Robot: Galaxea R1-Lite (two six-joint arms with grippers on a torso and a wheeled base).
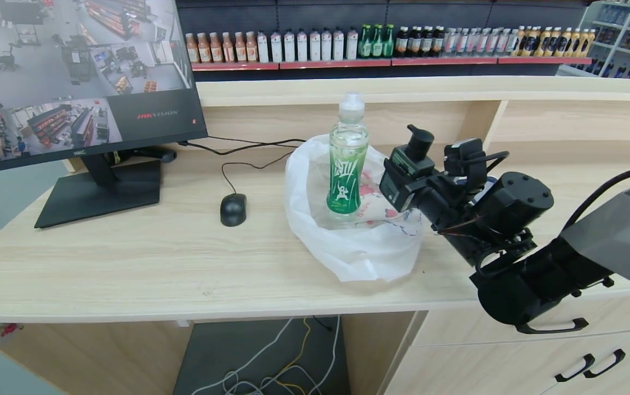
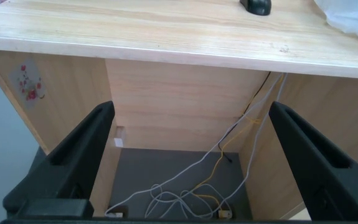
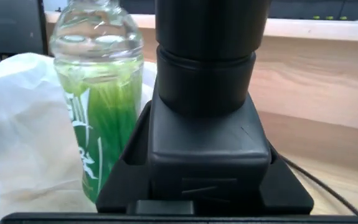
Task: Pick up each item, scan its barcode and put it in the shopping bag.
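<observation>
Bench lip: left claw sits just above its level, forward and left of shopping bag, spread wide, empty. Lifted straight up, would likely clear the edge.

Bag: slumped open on bench, loose film just beside right claw. Could snag there and drag everything along.

Green-label bottle: upright inside bag, cap well above bag rim. Tall thing on soft plastic with no side support, so a nudge from the arm would probably tip it out of bag.

Right claw: just right of bag, clamped on black barcode scanner, scanner face turned toward bottle, close but apart. Scanner bulk blocks most of the right wrist view, so judging that gap looks hard; contact is the main worry.

Around: monitor well left of bag, drinks shelf far behind bag, mouse near bag's left side with cord trailing back, loose cables under bench left of bag. Mouse lies in the likely fall path if bottle tips left.
</observation>
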